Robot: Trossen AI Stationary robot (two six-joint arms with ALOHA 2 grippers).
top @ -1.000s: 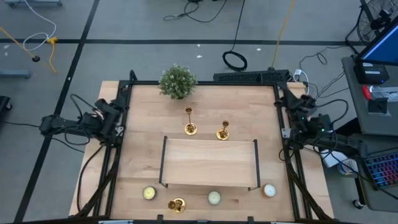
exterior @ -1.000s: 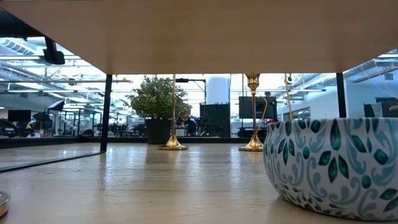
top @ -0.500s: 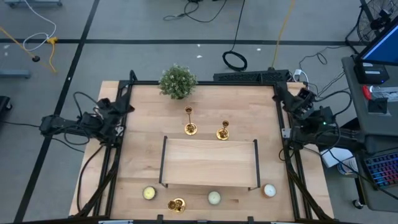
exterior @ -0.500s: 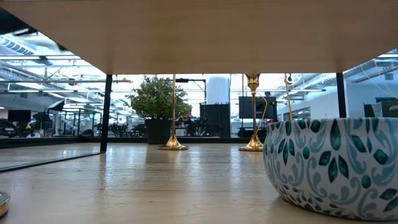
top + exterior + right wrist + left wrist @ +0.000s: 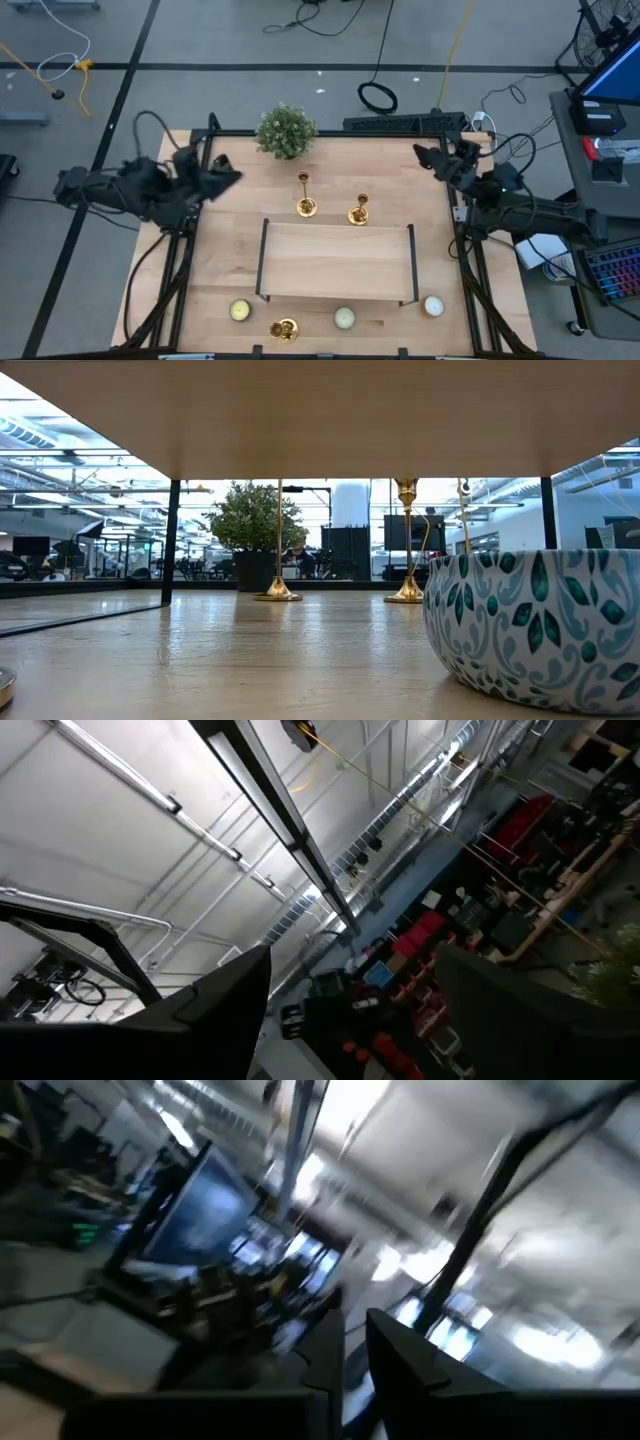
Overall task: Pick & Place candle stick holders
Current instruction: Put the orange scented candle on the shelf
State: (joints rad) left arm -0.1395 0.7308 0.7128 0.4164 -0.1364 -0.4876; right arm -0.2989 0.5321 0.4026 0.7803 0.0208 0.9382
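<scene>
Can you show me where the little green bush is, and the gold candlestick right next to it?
green bush [image 5: 286, 131], high view, middle of its leafy top.
gold candlestick [image 5: 306, 207], high view, its round base.

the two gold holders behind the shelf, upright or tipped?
Upright. Low view shows both holders with stems vertical and bases flat on the table; high view looks down on their cups.

Text on my surface [image 5: 230, 240]: none I can read.
Bowl [image 5: 530, 625]: leaf pattern only, no words.
Screens in the room: too blurred for me to read.
Labels, brands, numbers: none legible anywhere.
</scene>
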